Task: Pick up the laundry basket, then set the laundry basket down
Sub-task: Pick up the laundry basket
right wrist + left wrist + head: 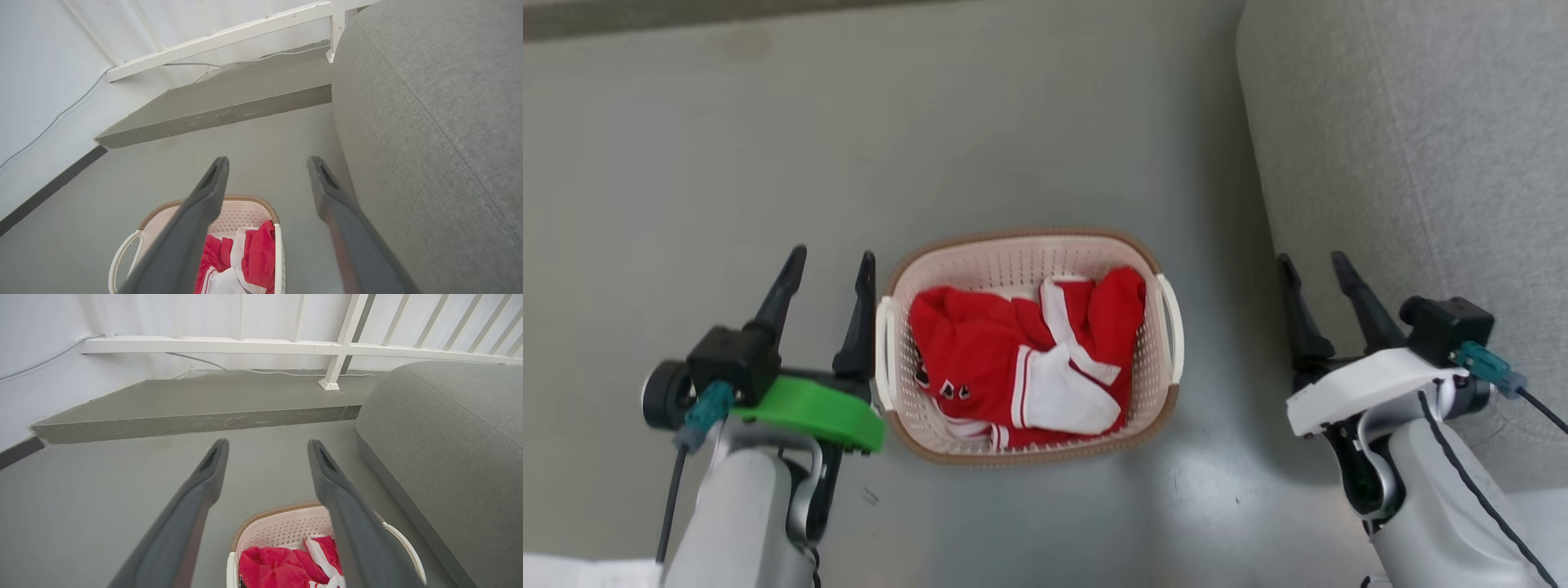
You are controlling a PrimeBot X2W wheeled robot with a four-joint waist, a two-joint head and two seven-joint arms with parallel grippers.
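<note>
Laundry basket (1013,263) floor, hidden under red garment (972,351)

Pale grey forearms (735,514); green left wrist plate (809,412), white right wrist plate (1364,384); black cameras (735,359), perhaps teal plugs (707,408); dark gripper fingers (859,322).

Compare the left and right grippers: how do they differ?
The left gripper has a green mount, the right gripper a white mount. The left sits close beside the laundry basket; the right stands apart from it, by the grey sofa. Both are open and empty.

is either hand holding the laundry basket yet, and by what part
Nothing is held. The left hand is open beside the laundry basket, by its left loop handle; the right hand is open, apart from it.
</note>
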